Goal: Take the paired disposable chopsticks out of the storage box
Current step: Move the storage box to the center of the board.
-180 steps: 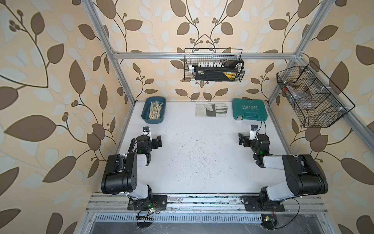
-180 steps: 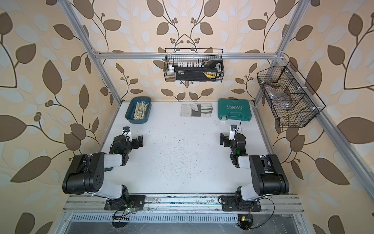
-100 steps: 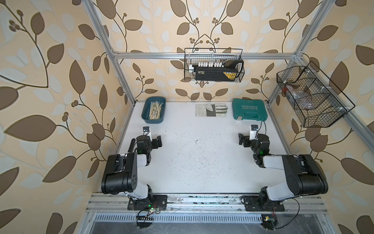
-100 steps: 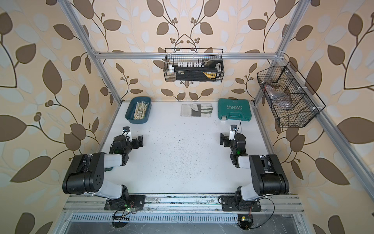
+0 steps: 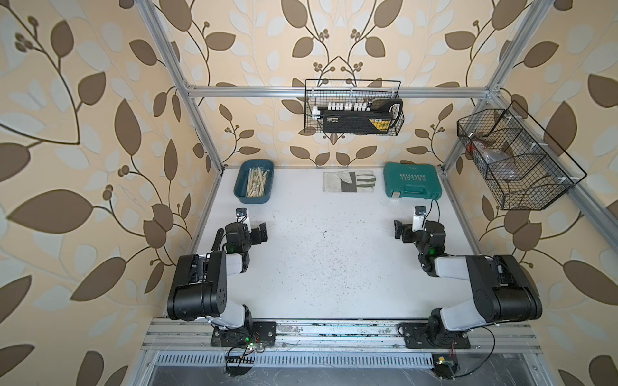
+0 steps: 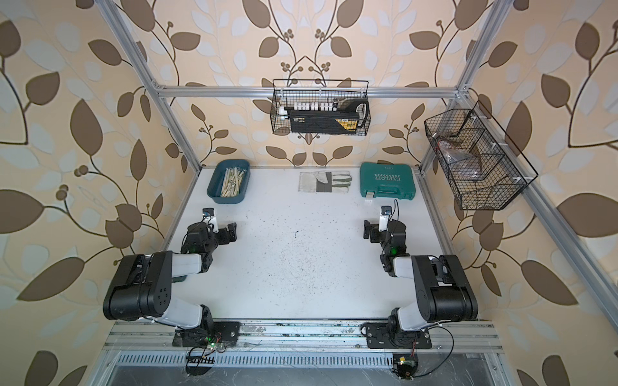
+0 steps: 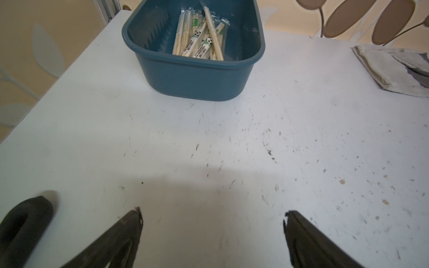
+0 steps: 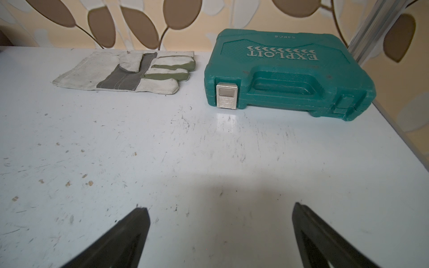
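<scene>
Not yet begun; left claw (image 7: 212, 215) and right claw (image 8: 219, 213) gape wide, empty; next, I reckon, the left reaches farther to the paired disposable chopsticks (image 7: 199, 39) in the storage box (image 7: 190, 79).

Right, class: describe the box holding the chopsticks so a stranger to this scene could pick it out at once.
On the white table, look along the far edge to the corner on the robot's left. There stands the storage box. Unlike the flat work glove and the closed green tool case along that edge, it is an open dark blue tub holding wrapped chopsticks.
</scene>
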Robot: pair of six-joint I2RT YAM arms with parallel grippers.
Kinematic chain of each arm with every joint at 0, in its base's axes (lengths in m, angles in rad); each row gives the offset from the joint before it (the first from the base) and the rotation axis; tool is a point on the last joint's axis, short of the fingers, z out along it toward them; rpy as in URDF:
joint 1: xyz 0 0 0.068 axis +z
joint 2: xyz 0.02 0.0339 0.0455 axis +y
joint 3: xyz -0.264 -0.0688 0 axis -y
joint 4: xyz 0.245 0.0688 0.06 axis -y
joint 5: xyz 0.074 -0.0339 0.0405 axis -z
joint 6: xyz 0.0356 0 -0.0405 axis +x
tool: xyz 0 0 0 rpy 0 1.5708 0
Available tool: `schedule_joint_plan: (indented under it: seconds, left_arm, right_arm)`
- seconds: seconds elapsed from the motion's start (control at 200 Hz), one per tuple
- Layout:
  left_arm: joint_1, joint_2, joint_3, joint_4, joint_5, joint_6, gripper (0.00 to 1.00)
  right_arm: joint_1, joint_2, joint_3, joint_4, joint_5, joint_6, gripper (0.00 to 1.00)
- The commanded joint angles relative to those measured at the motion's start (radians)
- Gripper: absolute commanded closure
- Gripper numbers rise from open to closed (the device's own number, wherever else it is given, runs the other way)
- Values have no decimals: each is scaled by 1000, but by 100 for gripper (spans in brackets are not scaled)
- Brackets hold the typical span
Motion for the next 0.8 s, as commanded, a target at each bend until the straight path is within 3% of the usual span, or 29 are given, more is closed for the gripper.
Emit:
schedule_joint_plan:
  seconds: [0.0,0.055,0.115,0.175,0.235,0.28,0.36,0.455,0.625,0.795]
  left_arm:
    - [-6,-91,106,-212,-11,6,1]
    - [-34,-177,265,-557,-100,-114,1]
    - [-53,-240,355,-700,-76,-207,7]
    - [-116,-266,439,-802,-124,-227,11]
    - [-194,-237,568,-949,-214,-199,13]
    - [-232,-196,664,-1045,-245,-186,18]
    - [-237,-113,794,-1143,-193,-196,28]
    - [-237,30,951,-1227,-141,-188,33]
    - [-237,352,1356,-1474,-186,-162,38]
    - [-229,595,1646,-1638,-226,-153,42]
  right_arm:
    - [4,-90,107,-226,54,18,0]
    - [7,-195,193,-457,91,84,1]
    - [4,-286,216,-511,92,238,0]
    - [-17,-327,232,-521,-71,363,0]
    - [-13,-323,306,-589,-246,371,0]
    - [18,-304,382,-692,-288,348,3]
    - [129,-295,490,-855,-179,252,10]
    - [232,-322,517,-881,-77,210,11]
    - [343,-428,501,-918,-45,199,11]
    - [485,-590,414,-985,167,133,11]
